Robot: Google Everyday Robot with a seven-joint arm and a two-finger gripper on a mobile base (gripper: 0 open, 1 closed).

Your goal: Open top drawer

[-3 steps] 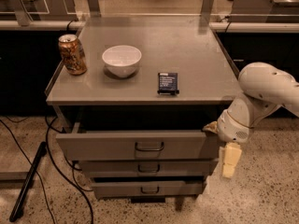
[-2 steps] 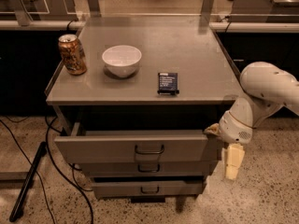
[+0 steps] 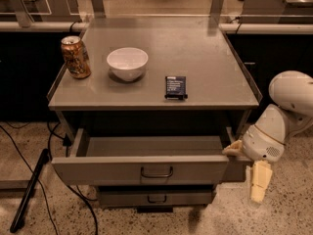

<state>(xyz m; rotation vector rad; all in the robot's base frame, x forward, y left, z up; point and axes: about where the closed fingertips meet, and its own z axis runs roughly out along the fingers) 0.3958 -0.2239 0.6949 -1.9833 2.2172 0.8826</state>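
Observation:
The top drawer is a wide grey metal drawer with a small dark bar handle at the centre of its front. It stands pulled well out from the cabinet, and its inside shows empty. My gripper is at the drawer's right front corner and is open. One cream finger rests on the drawer's top right edge. The other finger hangs down just outside the front's right end. My white arm comes in from the right.
On the cabinet top stand a drink can, a white bowl and a small dark packet. A narrower drawer sits shut below. Cables and a dark pole lie on the floor at the left.
The top drawer has slid further out toward the camera. My gripper has moved the same way, staying at the drawer's right front corner.

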